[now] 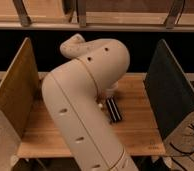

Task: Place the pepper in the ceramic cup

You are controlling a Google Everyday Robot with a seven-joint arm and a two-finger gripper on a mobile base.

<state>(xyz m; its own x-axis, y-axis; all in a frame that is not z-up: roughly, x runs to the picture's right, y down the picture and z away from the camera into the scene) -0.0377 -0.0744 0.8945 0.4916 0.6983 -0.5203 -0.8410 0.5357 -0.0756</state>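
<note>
The arm [85,100] fills mid-frame and hides the gripper behind it, so its state cannot be told. A black bar [113,110] lies on the surface [140,125].
</note>
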